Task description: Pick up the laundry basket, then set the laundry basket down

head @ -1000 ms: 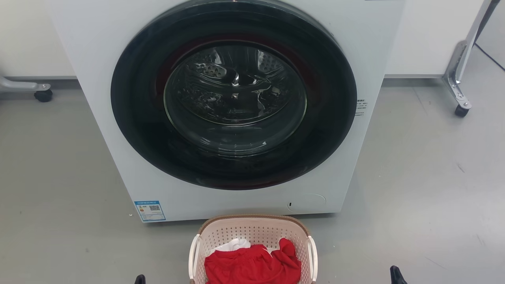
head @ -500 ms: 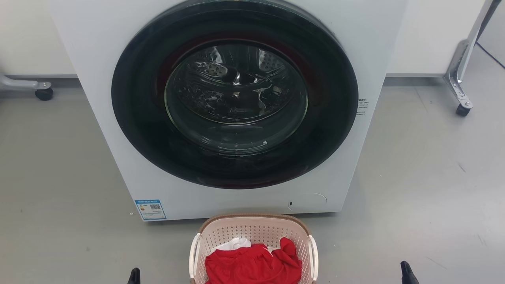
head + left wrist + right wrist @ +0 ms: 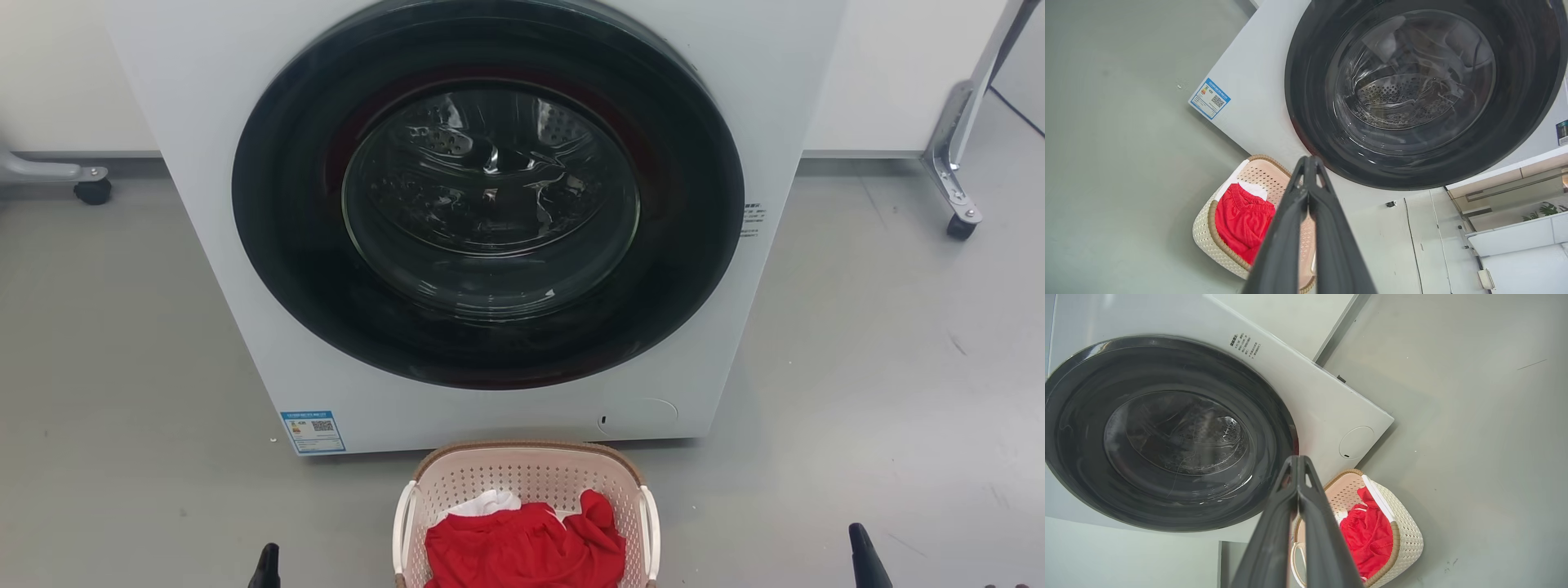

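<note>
The left gripper point(image 3: 1309, 162) has its two long dark fingers pressed together right up to the tips. Nothing is between them and they touch nothing. The right gripper point(image 3: 1298, 460) is closed tight in the same way, also empty and clear of everything.

The small, rounded-rectangular, pale pink plastic laundry basket point(image 3: 526, 475) lies between the two grippers, to the right of the left one and to the left of the right one, apart from both. In each wrist view it sits low beside that gripper's fingers, which cover part of it.

The laundry basket stands upright on the grey floor point(image 3: 857, 367). Its perforated walls are topped by a brown braided-look rim, and a white handle point(image 3: 400, 527) runs along each short side. A crumpled red garment point(image 3: 522, 551) fills much of the inside, with a bit of white cloth point(image 3: 483, 505) showing at its far edge.

Beyond the grippers' tips, just behind the basket, stands a white front-loading washing machine point(image 3: 204, 122). Its round dark door with a glass window point(image 3: 490, 196) is shut.
</note>
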Robot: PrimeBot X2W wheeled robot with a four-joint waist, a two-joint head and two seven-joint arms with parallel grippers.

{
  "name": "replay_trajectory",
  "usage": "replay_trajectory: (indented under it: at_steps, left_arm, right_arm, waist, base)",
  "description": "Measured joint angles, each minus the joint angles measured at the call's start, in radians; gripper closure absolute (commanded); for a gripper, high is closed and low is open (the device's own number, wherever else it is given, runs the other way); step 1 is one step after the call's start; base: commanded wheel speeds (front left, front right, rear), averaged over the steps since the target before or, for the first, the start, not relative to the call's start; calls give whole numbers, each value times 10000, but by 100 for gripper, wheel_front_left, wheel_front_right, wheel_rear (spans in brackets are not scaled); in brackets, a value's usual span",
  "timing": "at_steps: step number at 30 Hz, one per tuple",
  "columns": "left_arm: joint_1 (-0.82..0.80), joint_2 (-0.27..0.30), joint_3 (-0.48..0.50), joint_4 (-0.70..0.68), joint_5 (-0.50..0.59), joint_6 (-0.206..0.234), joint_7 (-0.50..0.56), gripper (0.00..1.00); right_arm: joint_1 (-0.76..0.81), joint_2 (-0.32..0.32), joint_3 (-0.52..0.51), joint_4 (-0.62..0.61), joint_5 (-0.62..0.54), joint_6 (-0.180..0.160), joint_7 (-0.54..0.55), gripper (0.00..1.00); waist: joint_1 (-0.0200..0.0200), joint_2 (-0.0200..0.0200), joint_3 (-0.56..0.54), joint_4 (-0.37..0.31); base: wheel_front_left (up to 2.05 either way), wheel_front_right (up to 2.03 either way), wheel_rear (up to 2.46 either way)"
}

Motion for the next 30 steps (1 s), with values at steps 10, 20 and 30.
replay_trajectory:
  at_steps: [10,20,30]
  left_arm:
    - [-233,-15,280,56,-1425,-261,351,100]
    - [-502,-61,593,105,-3085,-525,734,100]
    - [-738,-75,886,146,-4506,-790,1058,100]
  right_arm:
    - [-199,10,-449,67,1373,268,339,100]
    - [-403,19,-936,142,2867,527,727,100]
    - [-587,25,-1379,215,4201,767,1081,100]
  waist:
    - [0,1,24,20]
    - [0,1,51,41]
    - [0,0,75,60]
  base:
    - [0,0,0]
    - [0,0,0]
    - [0,0,0]
